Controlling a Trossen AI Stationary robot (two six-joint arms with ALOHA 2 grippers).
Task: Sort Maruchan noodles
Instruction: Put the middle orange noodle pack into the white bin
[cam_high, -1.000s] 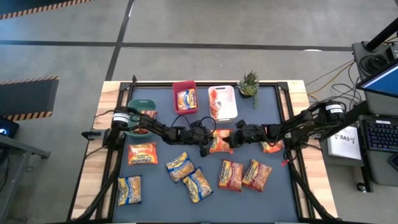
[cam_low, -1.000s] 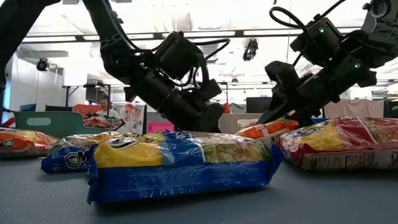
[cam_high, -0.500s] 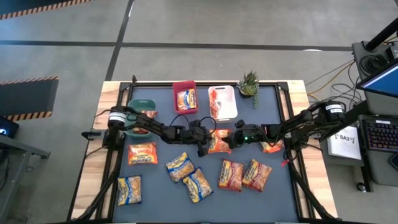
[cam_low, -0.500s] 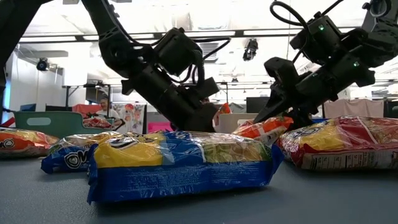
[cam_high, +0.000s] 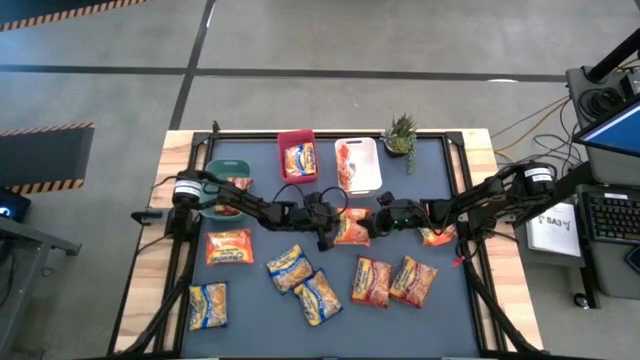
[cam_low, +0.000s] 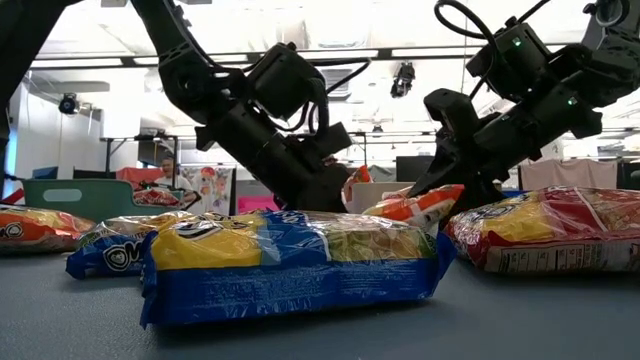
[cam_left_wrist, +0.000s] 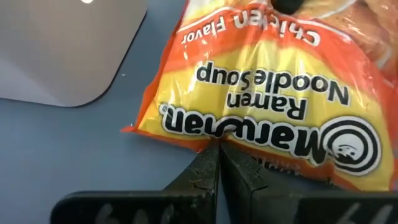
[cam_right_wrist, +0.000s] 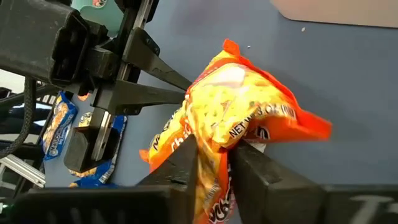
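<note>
An orange Maruchan noodles packet sits at the table's middle between my two grippers. My left gripper reaches in from the left and is shut on the packet's left end. My right gripper reaches in from the right and is shut on its right end. In the right wrist view the packet looks crumpled and tipped up. Several more packets lie flat on the mat nearer the front edge: an orange one, yellow-and-blue ones and red-orange ones. My left gripper pinches the packet's edge seam, at the end with the Maruchan logo, between its two fingertips. The fingers slant down from the table's left. My right gripper pinches the bunched wrapper at the packet's other end between its two fingers. It slants down from the table's right, and the wrapper is creased and pushed up beyond the fingers.
Along the far edge stand a green bin, a red bin and a white bin, each with a packet inside, and a small potted plant. Another orange packet lies under my right arm.
My right gripper has shut on the packet's right end, and the wrapper has crumpled there. The packet's left end, held by my left gripper, has tipped up a little. Both arms have otherwise kept their places.
</note>
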